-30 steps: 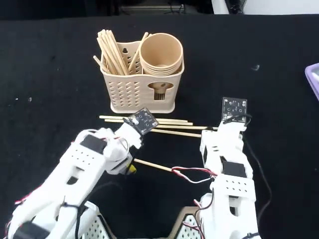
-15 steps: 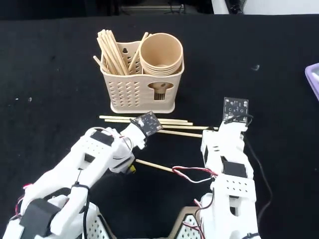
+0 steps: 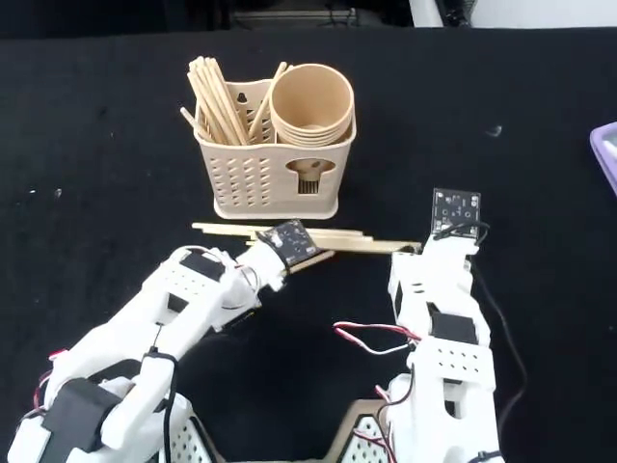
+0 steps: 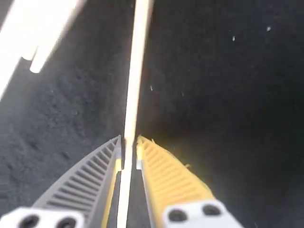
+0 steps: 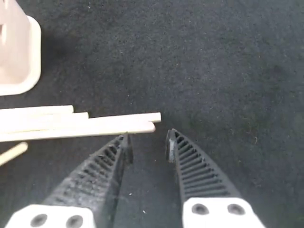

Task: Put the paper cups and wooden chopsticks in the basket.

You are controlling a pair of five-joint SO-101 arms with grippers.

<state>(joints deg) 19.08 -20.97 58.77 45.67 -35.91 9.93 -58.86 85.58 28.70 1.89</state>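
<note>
The beige basket [image 3: 275,174] stands at the back, with stacked paper cups [image 3: 311,101] in one compartment and several wooden chopsticks [image 3: 217,96] in the other. More loose chopsticks [image 3: 357,241] lie in front of it. My left gripper [image 4: 128,140] is shut on one chopstick [image 4: 135,71], whose tip [image 3: 323,257] pokes out beside the loose ones. My right gripper [image 5: 148,138] is open just above the table. Its fingertips are right at the ends of the loose chopsticks [image 5: 80,124].
A purple object [image 3: 605,149] sits at the table's right edge. The basket's corner [image 5: 16,52] shows in the right wrist view. Red and white wires [image 3: 371,338] loop between the two arms. The black table [image 3: 501,125] stretches open around the basket.
The chopstick that lay slanted between the arms is now held by my left gripper, which moved forward toward the loose chopsticks. The right arm stayed still.
</note>
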